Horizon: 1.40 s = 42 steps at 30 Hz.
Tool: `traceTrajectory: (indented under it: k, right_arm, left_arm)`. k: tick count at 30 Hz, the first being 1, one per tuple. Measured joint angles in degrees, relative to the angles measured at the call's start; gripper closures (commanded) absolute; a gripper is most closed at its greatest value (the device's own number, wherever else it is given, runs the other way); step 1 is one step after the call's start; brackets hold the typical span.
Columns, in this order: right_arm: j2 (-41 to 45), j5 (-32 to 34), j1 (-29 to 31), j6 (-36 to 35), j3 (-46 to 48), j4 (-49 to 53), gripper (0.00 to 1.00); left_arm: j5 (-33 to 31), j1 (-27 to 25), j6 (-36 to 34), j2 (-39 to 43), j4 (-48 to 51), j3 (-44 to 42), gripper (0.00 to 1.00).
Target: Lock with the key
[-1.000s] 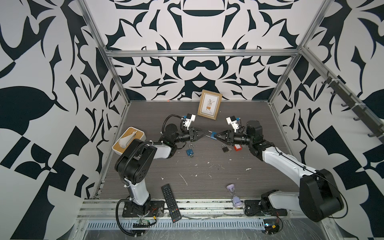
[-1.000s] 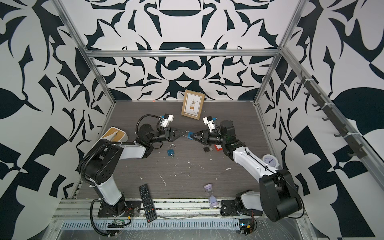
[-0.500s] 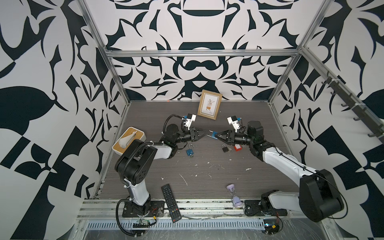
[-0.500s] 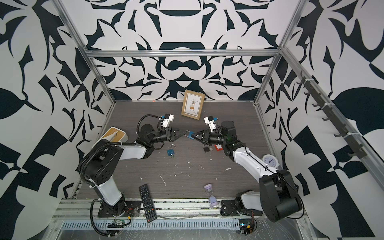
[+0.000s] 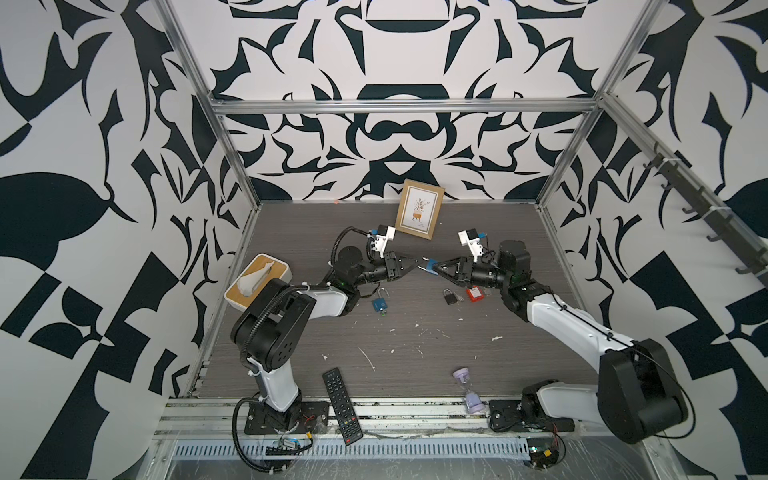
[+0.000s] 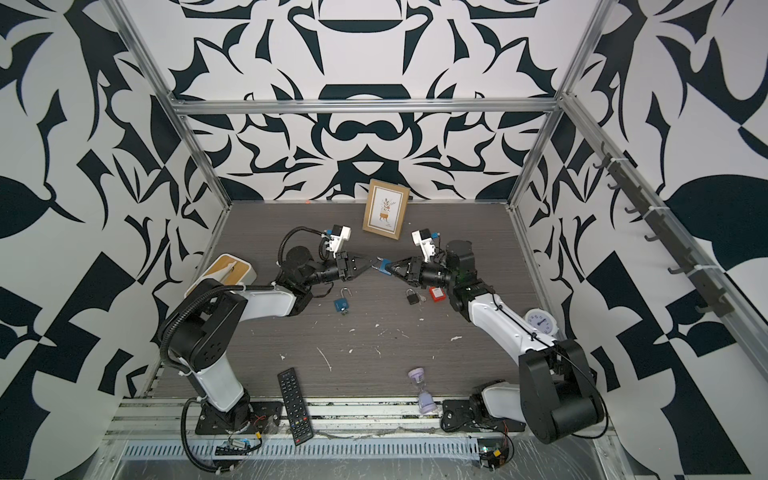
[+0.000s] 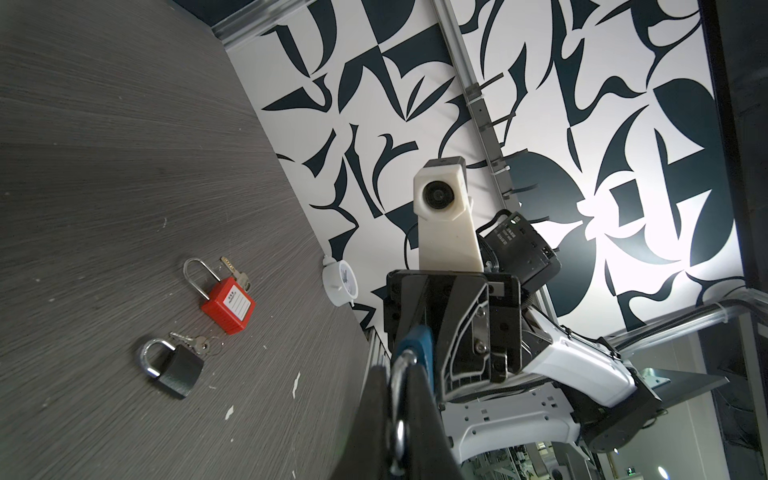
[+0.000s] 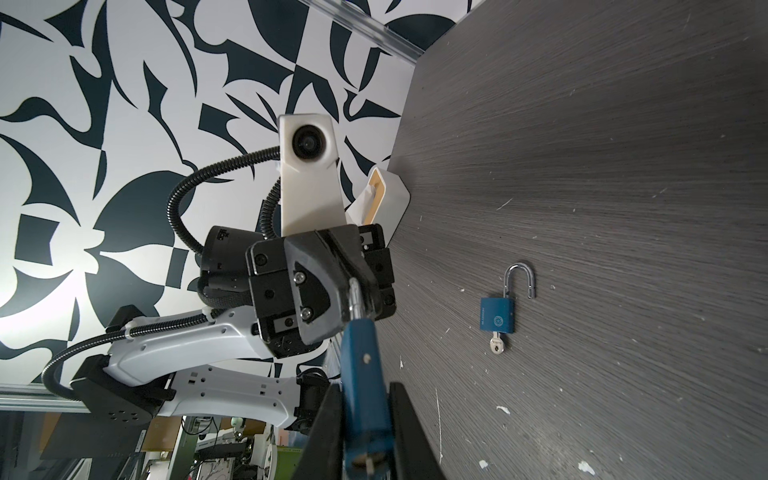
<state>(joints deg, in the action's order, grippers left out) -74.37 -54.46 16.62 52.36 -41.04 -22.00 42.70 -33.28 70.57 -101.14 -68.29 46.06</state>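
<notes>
A blue padlock [image 5: 430, 266] [image 6: 384, 266] hangs in the air over the middle of the table, held from both sides. My right gripper [image 8: 363, 390] [image 5: 435, 268] is shut on its blue body [image 8: 361, 365]. My left gripper [image 7: 397, 374] [image 5: 412, 266] is shut on its silver shackle [image 7: 400, 370] [image 8: 354, 297]. A small pale metal piece [image 8: 368, 457] shows at the body's lower end between my right fingers; I cannot tell if it is the key. Whether the shackle is pressed home is hidden by the fingers.
Another blue padlock [image 5: 379, 304] [image 8: 497, 313] lies under the left arm, shackle open, key [image 8: 496, 345] in it. A black padlock [image 5: 449, 296] [image 7: 174, 365] and a red padlock [image 5: 475, 293] [image 7: 227, 306] lie under the right arm. Tissue box [image 5: 257, 280], picture frame [image 5: 419, 214], remote [image 5: 341, 405], hourglass [image 5: 467, 388], clock [image 6: 540, 322].
Both grippers, with the padlock between them, have shifted very slightly to the right. Both grips are unchanged.
</notes>
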Motion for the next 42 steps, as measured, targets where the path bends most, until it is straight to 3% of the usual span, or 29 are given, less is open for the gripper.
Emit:
traceTrajectory:
  k: [23, 35, 42]
  right_arm:
    - [-9.8, 0.1, 0.0, 4.0, -2.1, -14.1, 1.00]
    - [-9.2, 1.1, 0.5, 0.6, -2.8, -7.3, 1.00]
    - [-7.5, 2.9, 1.5, -1.4, -2.9, -2.7, 0.70]
  left_arm:
    - [-7.0, -0.4, -1.8, -0.6, 5.1, 3.4, 1.00]
    - [-8.1, -0.4, -1.6, -0.6, 4.2, 1.0, 1.00]
    - [-7.5, -0.4, 0.9, -0.7, -0.5, -1.7, 1.00]
